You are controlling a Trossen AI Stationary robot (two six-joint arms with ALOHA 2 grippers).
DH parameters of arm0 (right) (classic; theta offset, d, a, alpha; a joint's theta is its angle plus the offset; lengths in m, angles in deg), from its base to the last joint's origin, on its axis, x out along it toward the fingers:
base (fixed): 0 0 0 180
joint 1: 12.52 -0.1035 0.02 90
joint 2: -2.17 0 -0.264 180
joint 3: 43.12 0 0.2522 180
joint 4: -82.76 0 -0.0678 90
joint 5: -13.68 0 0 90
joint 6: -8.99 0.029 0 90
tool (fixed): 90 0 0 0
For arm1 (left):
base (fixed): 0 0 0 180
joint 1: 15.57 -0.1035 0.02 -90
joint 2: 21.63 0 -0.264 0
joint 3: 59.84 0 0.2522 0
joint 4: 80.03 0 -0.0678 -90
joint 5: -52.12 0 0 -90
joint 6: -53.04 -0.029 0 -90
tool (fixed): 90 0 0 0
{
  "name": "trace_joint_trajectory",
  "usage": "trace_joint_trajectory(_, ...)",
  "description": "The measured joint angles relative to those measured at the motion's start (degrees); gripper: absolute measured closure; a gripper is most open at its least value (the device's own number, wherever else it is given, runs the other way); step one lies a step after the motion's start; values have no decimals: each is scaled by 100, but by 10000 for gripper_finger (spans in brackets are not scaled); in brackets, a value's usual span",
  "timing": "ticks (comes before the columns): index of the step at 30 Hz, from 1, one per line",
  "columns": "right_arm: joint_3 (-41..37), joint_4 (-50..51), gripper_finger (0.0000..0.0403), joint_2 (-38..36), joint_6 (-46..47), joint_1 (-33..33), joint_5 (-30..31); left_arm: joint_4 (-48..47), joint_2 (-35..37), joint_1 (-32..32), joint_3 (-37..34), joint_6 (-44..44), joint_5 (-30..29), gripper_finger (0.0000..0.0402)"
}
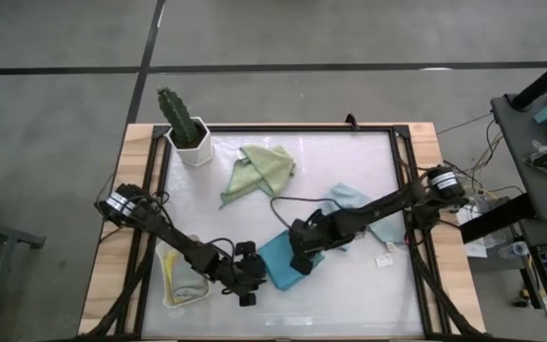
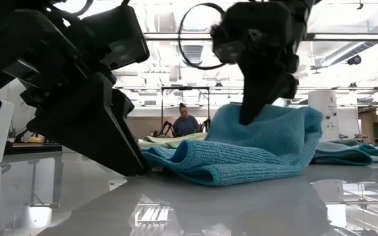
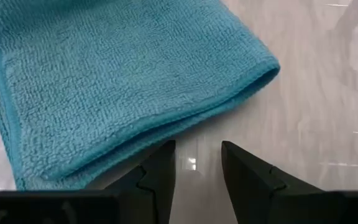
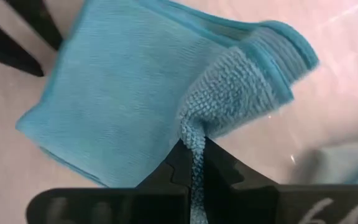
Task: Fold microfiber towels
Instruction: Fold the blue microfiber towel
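Fingers of the right gripper (image 4: 194, 163) are clenched on a pinch of the teal towel (image 1: 283, 258), the cloth drawn up into a narrow ridge between the two dark tips, while the fingers of the left gripper (image 3: 197, 171) stand apart with bare tabletop showing between them, grasping nothing, just off the towel's folded edge. On the glossy white table (image 1: 349, 161) the teal towel lies near the front centre, folded into a short oblong whose long axis runs on a diagonal, from the front beside the left gripper (image 1: 247, 285) back toward the right gripper (image 1: 299, 263); its fold-side edge faces the left arm, and its layered hemmed edges rise at the end under the right gripper. In the low view the towel (image 2: 241, 154) humps up highest where the right gripper (image 2: 251, 118) holds it and tapers flat toward the left gripper (image 2: 133, 167). Behind it, a pale blue towel (image 1: 361, 207) lies crumpled under the right arm, and a sage green towel (image 1: 259, 171) lies loosely bunched nearer the back, beside a potted cactus (image 1: 186, 128). A yellow towel (image 1: 169, 274) sits in the white tray (image 1: 190, 294) at the front left, under the left arm.
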Motion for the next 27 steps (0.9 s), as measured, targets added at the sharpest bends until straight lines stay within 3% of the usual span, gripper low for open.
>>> trace_joint_trajectory(12, 1196, 44, 394, 849, -171, -193, 1, 96, -33, -4, -2, -2, -85, 286)
trace_joint_trajectory(27, 1537, -465, 394, 1405, -230, -206, 0, 95, -33, -4, -7, -2, -140, 286)
